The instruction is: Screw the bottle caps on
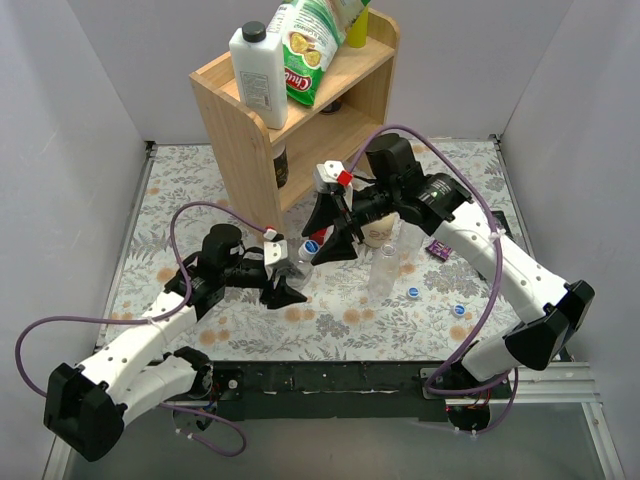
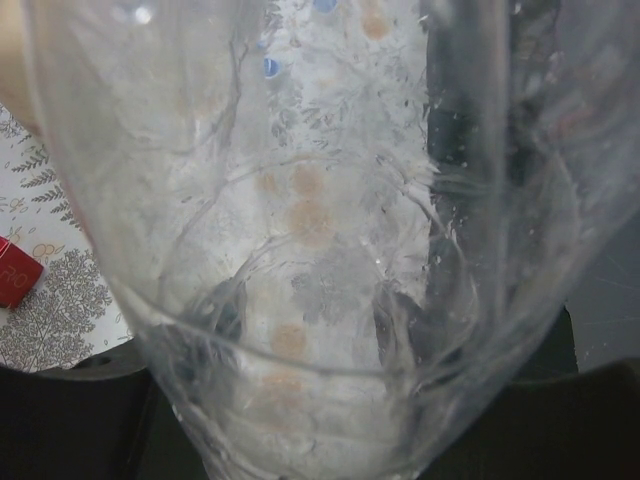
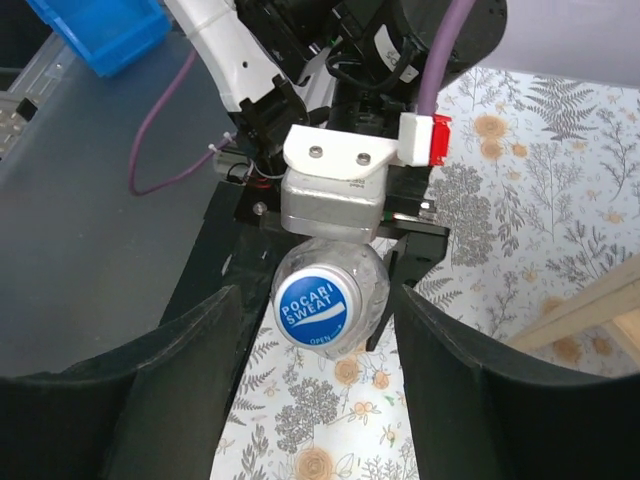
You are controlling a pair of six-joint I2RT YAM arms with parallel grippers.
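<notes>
My left gripper (image 1: 284,286) is shut on a clear bottle (image 1: 302,258) and holds it tilted above the table. The bottle fills the left wrist view (image 2: 320,240). A blue cap (image 3: 318,308) printed POCARI SWEAT sits on its neck; it also shows in the top view (image 1: 312,246). My right gripper (image 3: 318,400) is open, its black fingers (image 3: 150,390) wide apart on either side of the cap, not touching it. Two more clear bottles (image 1: 383,270) (image 1: 408,240) stand uncapped right of centre. Two loose blue caps (image 1: 413,293) (image 1: 459,310) lie on the table to the right.
A wooden shelf (image 1: 250,120) stands at the back with a white jug (image 1: 258,75) and a green bag (image 1: 310,45) on it. A small purple packet (image 1: 437,250) lies near the bottles. A beige container (image 1: 378,233) sits under my right arm.
</notes>
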